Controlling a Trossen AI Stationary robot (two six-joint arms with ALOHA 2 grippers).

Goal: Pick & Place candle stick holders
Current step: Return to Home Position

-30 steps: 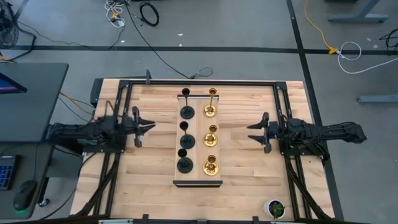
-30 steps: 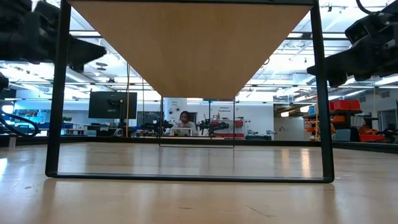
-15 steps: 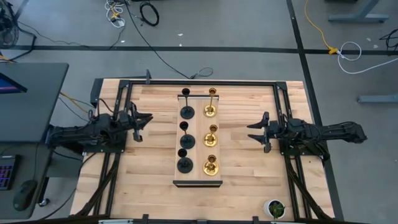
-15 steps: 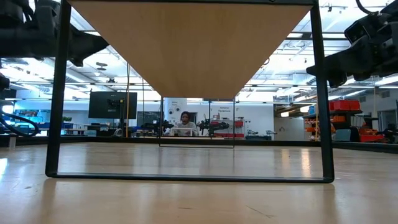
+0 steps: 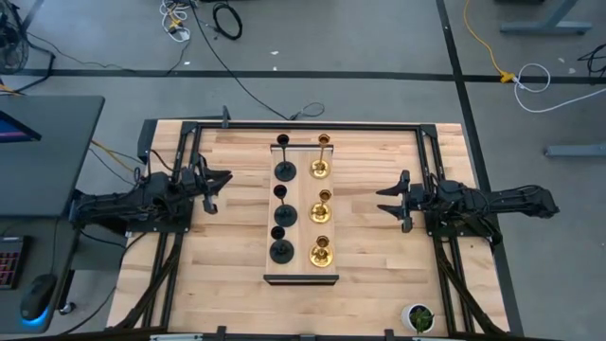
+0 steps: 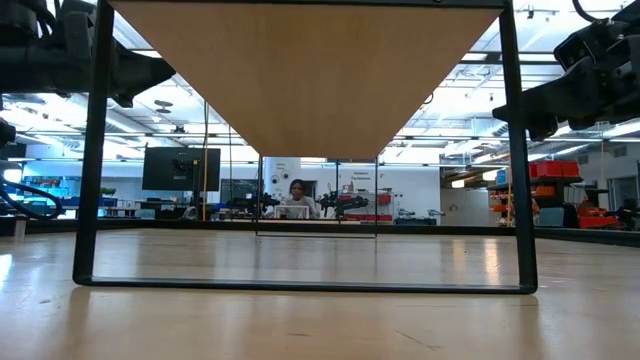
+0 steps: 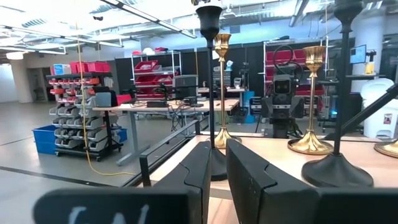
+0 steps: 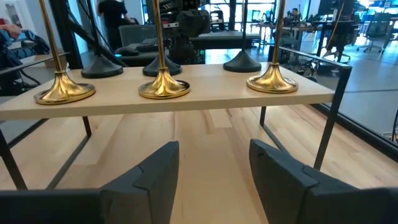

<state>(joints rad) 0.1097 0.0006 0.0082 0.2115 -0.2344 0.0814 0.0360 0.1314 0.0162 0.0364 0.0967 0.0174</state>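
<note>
Now left jaws farther from candlesticks (image 5: 284, 170)

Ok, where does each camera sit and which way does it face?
High: overhead, straight down on table, shelf, left arm, right arm.
Low: table height, level under the shelf into the room; arms at top corners.
Left wrist: faces shelf past shut left pincer.
Right wrist: faces shelf past open right pincer.
Both wrist views share the gold holders.

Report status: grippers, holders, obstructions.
Left gripper shut, right gripper open, both empty, flanking the shelf. Three black holders, three gold holders standing on it in two rows. Plant off at table corner.
</note>
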